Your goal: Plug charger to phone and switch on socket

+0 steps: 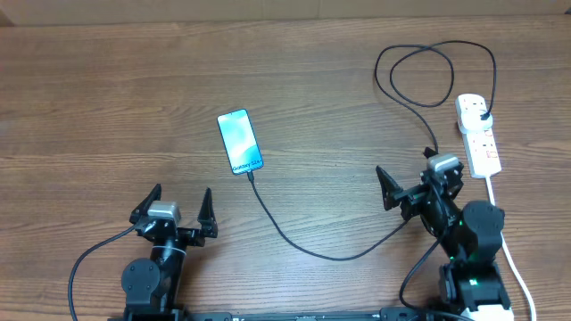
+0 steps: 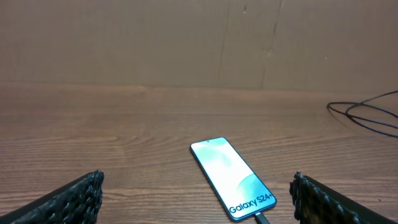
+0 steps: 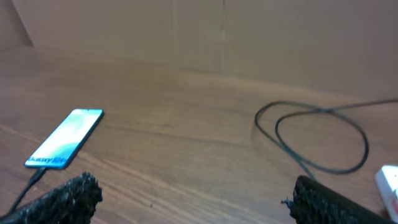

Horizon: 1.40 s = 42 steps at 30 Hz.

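Note:
The phone [image 1: 240, 141] lies flat on the table with its light blue screen lit, reading "Galaxy S24". It also shows in the left wrist view [image 2: 232, 177] and the right wrist view [image 3: 64, 137]. The charger cable [image 1: 303, 244] has its connector in the phone's near end and runs right, loops at the back [image 3: 317, 134], and its black plug sits in the socket [image 1: 479, 134], a white power strip at the right. My left gripper [image 1: 178, 207] is open and empty, near the phone's front. My right gripper [image 1: 412, 183] is open and empty, left of the socket.
The thick white cord [image 1: 513, 259] runs from the socket toward the front edge beside my right arm. A brown cardboard wall [image 2: 199, 43] stands behind the wooden table [image 1: 89, 107].

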Each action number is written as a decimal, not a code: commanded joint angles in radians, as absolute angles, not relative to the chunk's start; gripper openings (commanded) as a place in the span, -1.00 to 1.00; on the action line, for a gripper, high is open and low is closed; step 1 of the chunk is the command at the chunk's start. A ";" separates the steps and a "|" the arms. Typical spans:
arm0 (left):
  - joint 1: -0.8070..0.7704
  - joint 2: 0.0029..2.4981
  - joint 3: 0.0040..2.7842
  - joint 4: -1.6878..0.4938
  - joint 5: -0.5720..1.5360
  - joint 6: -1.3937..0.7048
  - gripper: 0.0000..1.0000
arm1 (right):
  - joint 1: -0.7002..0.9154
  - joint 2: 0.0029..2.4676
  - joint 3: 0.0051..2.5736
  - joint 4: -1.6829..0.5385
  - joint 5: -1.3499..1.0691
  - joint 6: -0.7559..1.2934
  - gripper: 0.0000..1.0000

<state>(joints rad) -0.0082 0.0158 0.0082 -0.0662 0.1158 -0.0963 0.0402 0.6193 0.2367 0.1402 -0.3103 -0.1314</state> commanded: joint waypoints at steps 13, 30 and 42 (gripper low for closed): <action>-0.013 0.004 0.005 -0.069 0.120 -0.074 0.99 | 0.045 0.560 0.008 0.225 -0.298 -0.128 0.99; -0.013 0.004 0.005 -0.069 0.120 -0.074 0.99 | 0.045 0.228 0.008 -0.060 -0.290 -0.128 1.00; -0.013 0.004 0.004 -0.069 0.120 -0.074 0.99 | 0.044 0.004 0.008 -0.062 -0.271 -0.128 1.00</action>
